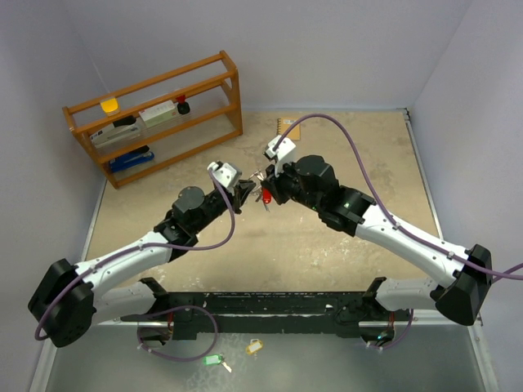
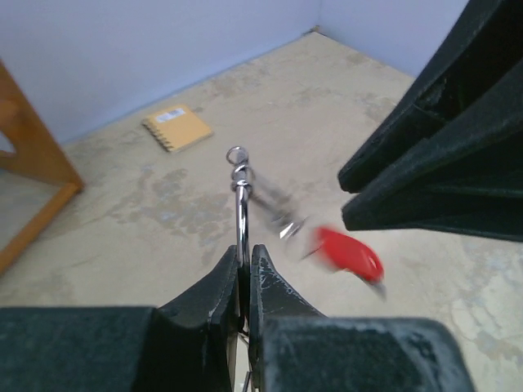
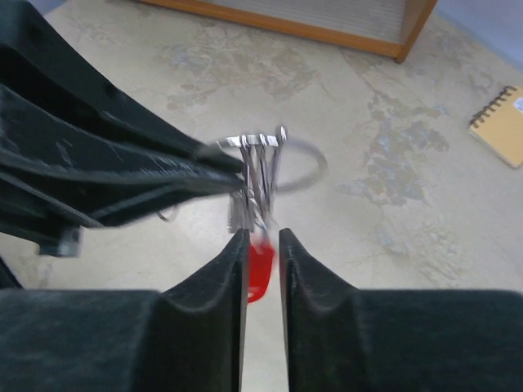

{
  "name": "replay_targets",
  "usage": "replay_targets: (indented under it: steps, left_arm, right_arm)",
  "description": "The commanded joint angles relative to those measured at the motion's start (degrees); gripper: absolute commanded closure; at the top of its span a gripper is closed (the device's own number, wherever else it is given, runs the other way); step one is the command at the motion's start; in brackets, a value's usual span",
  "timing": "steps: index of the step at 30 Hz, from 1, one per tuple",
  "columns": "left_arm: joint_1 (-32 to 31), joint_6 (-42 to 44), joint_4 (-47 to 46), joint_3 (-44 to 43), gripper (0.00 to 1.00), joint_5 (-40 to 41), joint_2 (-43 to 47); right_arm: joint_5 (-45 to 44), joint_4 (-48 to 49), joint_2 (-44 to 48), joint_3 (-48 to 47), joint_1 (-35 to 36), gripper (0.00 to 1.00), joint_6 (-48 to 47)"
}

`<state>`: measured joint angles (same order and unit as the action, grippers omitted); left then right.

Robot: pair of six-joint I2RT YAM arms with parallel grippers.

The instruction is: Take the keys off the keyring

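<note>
The keyring [image 2: 241,204] hung in the air above the middle of the tabletop [image 1: 270,253], between your two arms, and your left tool [image 2: 243,255] was clamped tight on its thin silver wire, the ring standing edge-on up out of the fingertips in the left wrist view. A small bunch of silver keys [image 3: 257,184] dangled from the ring, and with them the red-tagged key [image 2: 350,253], which was blurred and hung just beside the ring, below the tips of your right tool [image 3: 261,238]. That right tool faced the left one from the other side, its jaws a narrow gap apart and closed on nothing; in its own wrist view the red tag showed through the gap, beyond the fingers, and you could not tell whether it touched them. Farther out, a yellow spiral notebook [image 2: 177,127] lay flat on the tabletop toward the back wall, and a wooden shelf [image 1: 155,114] stood at the far left corner with small items on its tiers. A green tag [image 1: 212,359] and a yellow tag [image 1: 254,347] lay near each other on the grey strip in front of the arm bases, well apart from the ring.
</note>
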<state>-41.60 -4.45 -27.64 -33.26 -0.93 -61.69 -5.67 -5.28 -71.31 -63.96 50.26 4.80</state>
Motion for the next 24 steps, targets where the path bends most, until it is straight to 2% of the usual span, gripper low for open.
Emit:
replay_targets:
  steps: [1, 4, 8, 11, 14, 20, 24]
  left_arm:
    - [0.5, 8.3, 11.5, -7.4, 1.0, 7.7, 6.6]
    - [0.4, 11.5, 14.6, -9.1, 1.0, 9.5, 9.7]
    - [0.4, 15.3, 17.7, -12.1, 1.0, 8.3, 10.4]
    - [0.4, 17.8, 23.6, -17.2, 1.0, 5.4, 7.9]
    - [0.2, 19.4, 28.9, -21.5, 1.0, 3.4, 5.5]
    - [-0.5, 19.6, 30.4, -23.0, 1.0, 3.1, 6.3]
    - [-0.7, 19.8, 32.6, -25.4, 1.0, 0.7, 7.1]
  right_arm:
    - [-5.0, 3.1, 1.0, -0.7, -0.2, 0.71, -2.5]
    - [-5.7, 4.9, 0.9, 0.2, -0.2, 0.58, -2.7]
    - [-5.7, 6.8, 0.4, 0.5, -0.2, 0.49, -3.9]
    - [-3.6, 10.2, 0.9, 2.4, -0.2, 0.47, -5.4]
    - [-1.4, 18.0, 2.7, 6.5, -0.2, 0.46, -6.9]
    - [1.4, 29.6, 6.2, 15.6, -0.2, 0.47, -7.6]
    - [-0.3, 34.4, 7.8, 20.1, -0.1, 0.49, -7.1]
